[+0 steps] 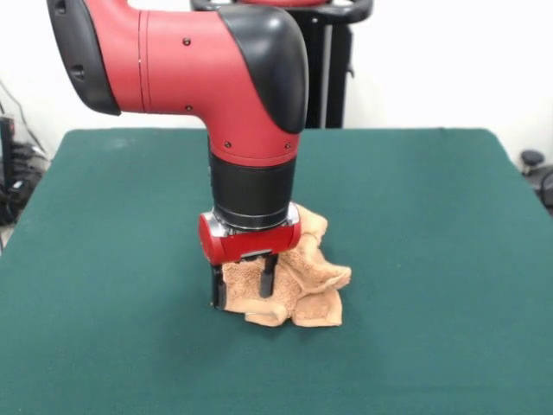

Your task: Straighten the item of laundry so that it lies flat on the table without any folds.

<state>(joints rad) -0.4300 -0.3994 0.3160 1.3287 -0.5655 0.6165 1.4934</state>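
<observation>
The item of laundry, an orange-tan terry towel, lies crumpled in a heap with several folds near the middle of the dark green table. My gripper has come straight down on the heap's left part. Its two black fingers stand apart, one at the towel's left edge touching the table and the other pressed into the cloth. A fold of towel sits between them. The red and black arm hides the heap's far left part.
Bare green felt surrounds the towel on all sides, out to the table's edges. Beyond the far edge stand a black stand and some dark gear at the left.
</observation>
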